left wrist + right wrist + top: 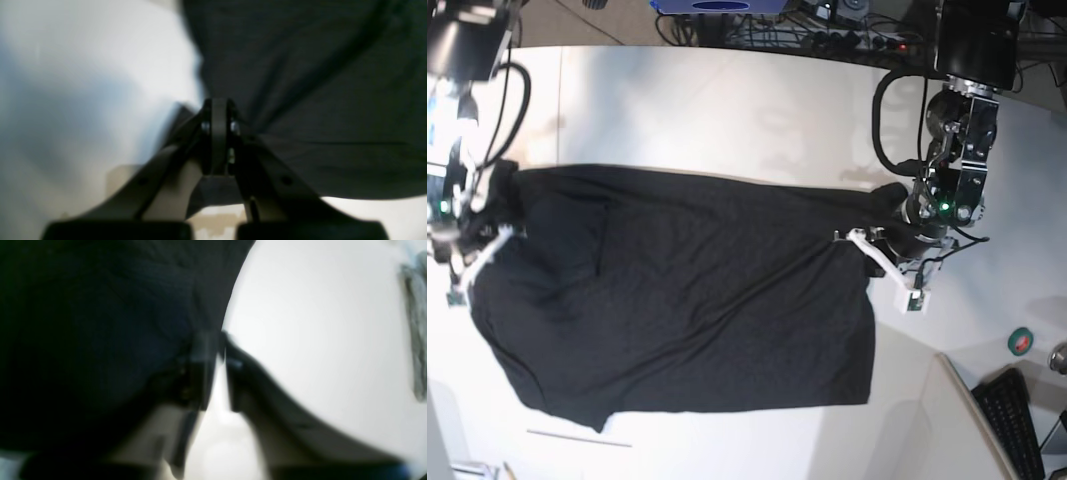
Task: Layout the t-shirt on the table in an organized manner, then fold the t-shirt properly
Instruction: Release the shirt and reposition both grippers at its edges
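The black t-shirt (687,290) lies spread across the white table (727,110), with wrinkles and an uneven lower left corner; no print shows. My left gripper (847,238) is at the shirt's right edge. In the left wrist view this gripper (218,106) is shut on a pinch of the t-shirt (317,100), and folds run toward its tips. My right gripper (507,233) is at the shirt's left edge. In the right wrist view it (218,340) stands barely open with bare table (317,323) showing in the gap, and the t-shirt (100,323) lies against its left finger.
A small angled white panel (927,430) rises at the front right, with a keyboard (1017,420) and a green roll (1021,342) beside it. Cables run behind the far edge (847,35). A blurred grey thing (415,330) lies at the right of the right wrist view.
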Controlling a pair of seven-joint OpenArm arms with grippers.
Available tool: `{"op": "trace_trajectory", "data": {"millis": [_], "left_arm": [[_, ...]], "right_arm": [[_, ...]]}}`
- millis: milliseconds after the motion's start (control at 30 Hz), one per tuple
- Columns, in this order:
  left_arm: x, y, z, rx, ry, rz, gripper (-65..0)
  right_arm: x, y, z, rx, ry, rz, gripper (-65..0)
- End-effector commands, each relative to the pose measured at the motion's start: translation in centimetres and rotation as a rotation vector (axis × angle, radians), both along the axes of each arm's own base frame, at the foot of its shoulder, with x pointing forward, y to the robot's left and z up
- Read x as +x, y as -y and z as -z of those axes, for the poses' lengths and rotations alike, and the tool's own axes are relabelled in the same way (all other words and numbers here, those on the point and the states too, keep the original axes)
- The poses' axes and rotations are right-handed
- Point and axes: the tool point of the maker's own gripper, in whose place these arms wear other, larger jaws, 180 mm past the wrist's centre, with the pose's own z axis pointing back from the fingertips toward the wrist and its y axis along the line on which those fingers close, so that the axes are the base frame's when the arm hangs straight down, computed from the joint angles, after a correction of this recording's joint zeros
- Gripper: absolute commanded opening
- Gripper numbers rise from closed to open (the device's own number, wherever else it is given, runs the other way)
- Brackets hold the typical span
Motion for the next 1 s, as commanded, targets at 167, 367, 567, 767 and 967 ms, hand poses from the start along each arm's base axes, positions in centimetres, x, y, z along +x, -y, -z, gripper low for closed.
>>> {"op": "trace_trajectory", "data": {"millis": [167,367,567,767,967], "left_arm": [[-0.6,-5.5,-0.8,0.02,0.033,-0.147,-65.0],[-2.5,-11.7,-1.1,0.035,0.032,-0.314,-65.0],[-4.0,-14.9,-1.3,0.044,0.035,-0.408,-65.0],[-4.2,-15.2,-1.3,0.045,0.035,-0.416,-65.0],[-4.1,-15.3,-1.4,0.045,0.038,-0.418,-65.0]], "right_arm": [[3.4,3.3,1.6,0.025,-0.026,0.065,-29.6],[2.8,1.3,3.1,0.01,-0.08,-0.007,-29.6],[2.1,0.1,4.1,0.023,-0.1,-0.017,-30.2],[1.3,-0.3,4.4,0.027,-0.113,-0.021,-65.0],[-0.6,-3.2,0.4,-0.013,-0.036,-0.074,-65.0]]}}
